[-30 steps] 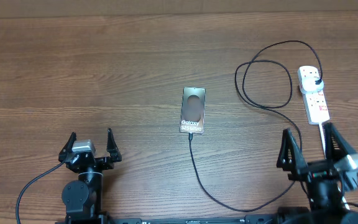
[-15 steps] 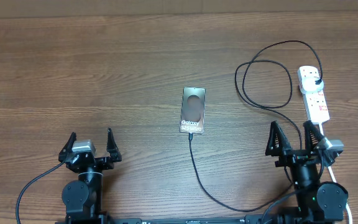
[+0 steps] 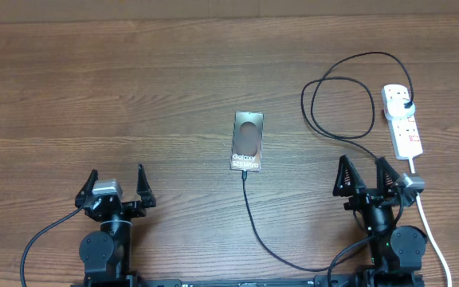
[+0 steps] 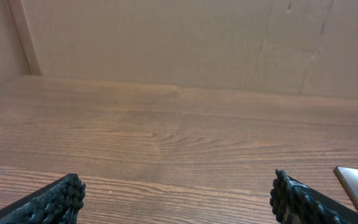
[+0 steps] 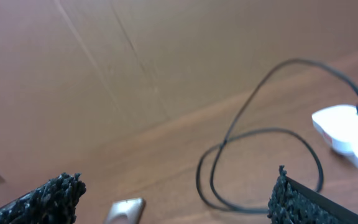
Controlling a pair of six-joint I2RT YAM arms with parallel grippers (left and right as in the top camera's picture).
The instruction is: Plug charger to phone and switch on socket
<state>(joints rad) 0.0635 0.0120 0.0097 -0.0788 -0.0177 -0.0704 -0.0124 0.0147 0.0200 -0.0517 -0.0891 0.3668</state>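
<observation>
- The left fingers (image 3: 91,183) are spread wide and empty, parked over the bench (image 3: 134,80) well left of the phone (image 3: 247,142), on the robot's side.
- The charger (image 3: 249,209) tip is seen at the phone's near edge, apparently seated, and should be left undisturbed.
- The right fingers (image 3: 342,175), wide and empty, are held well above the bench to the right of the phone, just short of the socket (image 3: 405,127).
- The switch state cannot be told. If it is off, the fingers should be narrowed and one tip pressed on the red switch, clear of the plug.
</observation>
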